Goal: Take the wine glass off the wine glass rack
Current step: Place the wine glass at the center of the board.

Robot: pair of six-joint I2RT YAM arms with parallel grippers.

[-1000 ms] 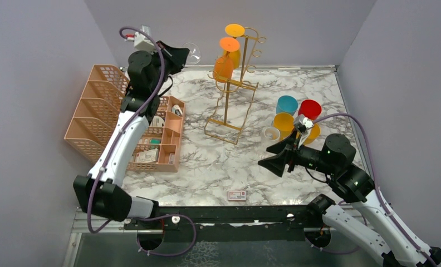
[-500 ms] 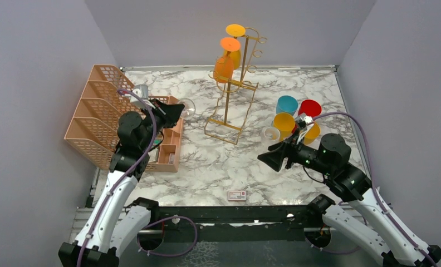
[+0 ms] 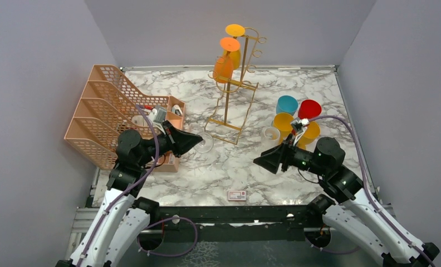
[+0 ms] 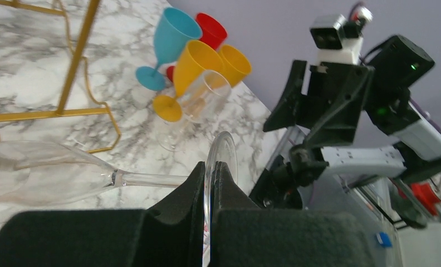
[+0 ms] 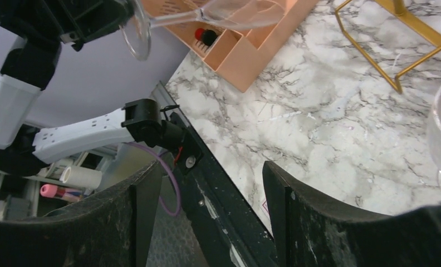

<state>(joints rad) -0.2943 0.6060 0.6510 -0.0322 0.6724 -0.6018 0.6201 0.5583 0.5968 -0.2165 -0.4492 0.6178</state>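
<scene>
Since the earlier frames the left arm has swung down from high by the back wall, carrying the wine glass [image 4: 113,178] clear of the wine glass rack [image 3: 236,83]. The right arm has edged a little to the left.

The marble table [image 3: 218,167] carries everything. At its left stands the peach mesh organiser [image 3: 96,111], with bits in its front compartments that are too small to tell. The gold rack stands upright near the middle back, and two orange glasses [image 3: 225,64] hang upside down on its hooks, feet uppermost.

The left gripper [image 3: 197,141] is well above the table, just in front of the organiser's right corner, and points toward the rack's base frame. Its fingers [image 4: 179,200] are closed on the rim of the wine glass's round foot. The glass is held sideways with its stem level and its bowl toward the rack base, near it but apart. The bowl is clear of the marble.

The right gripper [image 5: 210,169] hovers over the right front of the table, jaws spread wide with nothing between them.

Behind it stand a teal glass [image 3: 287,104], a red glass [image 3: 309,108], two yellow glasses [image 3: 283,122] and a clear tumbler [image 3: 271,133] just beside them. A small card [image 3: 236,194] lies near the front edge.
</scene>
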